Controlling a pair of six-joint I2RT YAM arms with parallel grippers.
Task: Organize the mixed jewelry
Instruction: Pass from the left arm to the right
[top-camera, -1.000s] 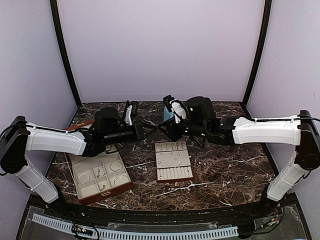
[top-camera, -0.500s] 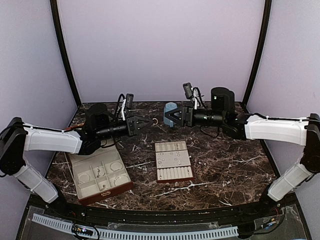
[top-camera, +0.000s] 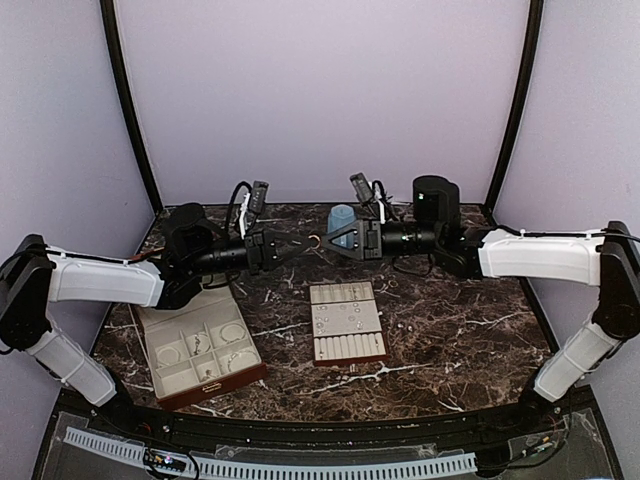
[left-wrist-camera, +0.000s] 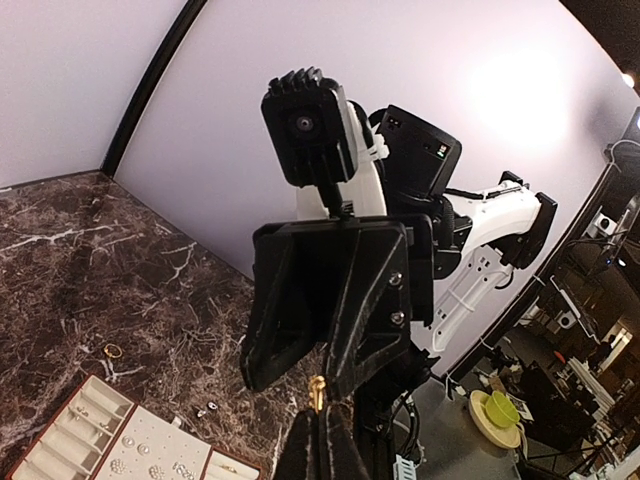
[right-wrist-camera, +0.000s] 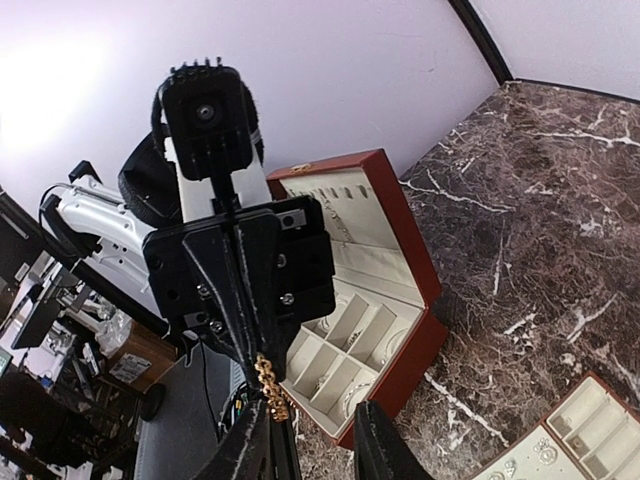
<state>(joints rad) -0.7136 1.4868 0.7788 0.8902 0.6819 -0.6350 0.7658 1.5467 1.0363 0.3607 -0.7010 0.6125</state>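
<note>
Hoop (left-wrist-camera: 317, 391) now aloft in left gripper (left-wrist-camera: 322, 446)

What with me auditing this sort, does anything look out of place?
A gold ring lies loose on the bare marble table, in no compartment; tiny pieces sit nearby. A gold hoop is held mid-air in the shut left gripper.

The table (top-camera: 450, 330) is dark brown marble with white veins, filling the lower half of the top view. At lower left lies an open reddish-brown box (top-camera: 215, 386) with cream compartments, turned at a slant. A cream tray (top-camera: 348, 346) sits at the centre, apart from the box. A blue mug (top-camera: 341, 216) stands at the upper middle, near the back wall. Tiny loose pieces (top-camera: 405, 327) dot the marble just right of the tray. In the left wrist view a ring (left-wrist-camera: 112, 351) lies on bare marble at lower left.
</note>
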